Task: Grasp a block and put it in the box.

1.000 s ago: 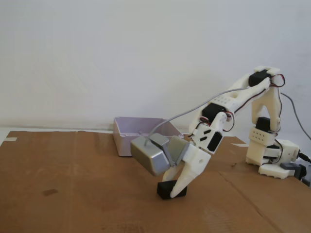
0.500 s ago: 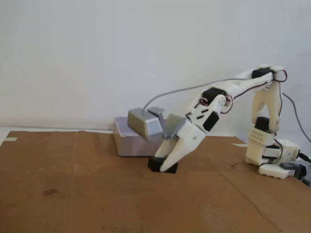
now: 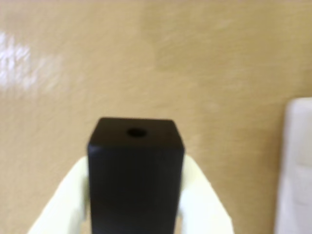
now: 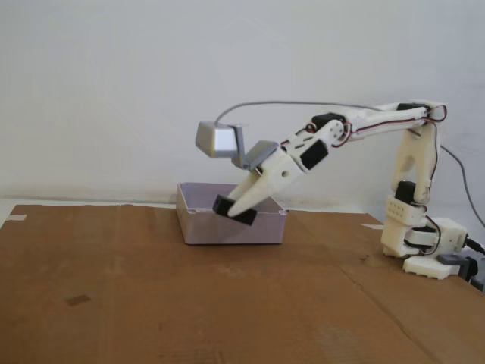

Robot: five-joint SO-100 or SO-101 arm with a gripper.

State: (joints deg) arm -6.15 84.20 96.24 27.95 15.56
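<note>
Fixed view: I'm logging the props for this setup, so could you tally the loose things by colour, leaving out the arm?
Black: 1, the block, held off the cardboard in the gripper
Pale lavender-grey: 1, the box
Total: 2

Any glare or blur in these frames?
Wrist view: soft focus throughout, a bright glare patch at upper left on the tabletop; the block fills the foreground between the jaws. Fixed view: even, flat light, mildly soft; block and box readable.
</note>
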